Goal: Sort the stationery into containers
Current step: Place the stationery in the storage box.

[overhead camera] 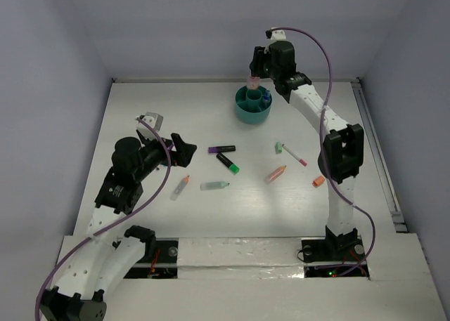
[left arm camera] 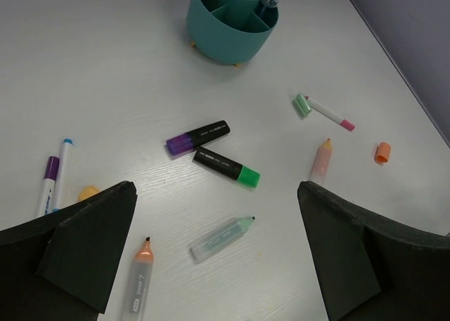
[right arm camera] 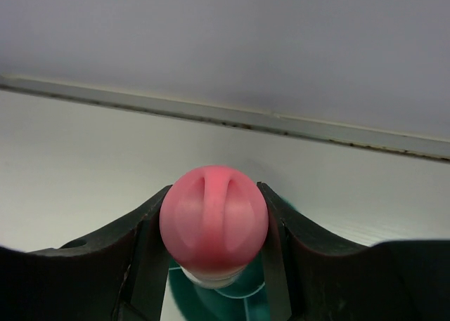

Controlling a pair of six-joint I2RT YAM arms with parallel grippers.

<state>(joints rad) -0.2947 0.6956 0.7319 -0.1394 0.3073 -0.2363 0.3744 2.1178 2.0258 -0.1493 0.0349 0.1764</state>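
"What's nearest us?"

"The left fingers [left arm camera: 91,244], spread wide and empty, at nine o'clock over the tabletop [overhead camera: 162,103]. Mid-table lie a purple highlighter [overhead camera: 221,149] and a green highlighter [overhead camera: 228,163], just beside each other."

"And farther back?"

"At twelve o'clock, the teal organiser [overhead camera: 253,105]. The right fingers [right arm camera: 140,258] hang above it, clamped on a pink marker [right arm camera: 214,226]."

Left fingers [left arm camera: 84,244] wide, right fingers [right arm camera: 133,258] pinched

Faint print runs along the black-purple highlighter [left arm camera: 199,137], the black-green highlighter [left arm camera: 226,165] and the orange-tipped highlighter [left arm camera: 138,286]; none is legible.
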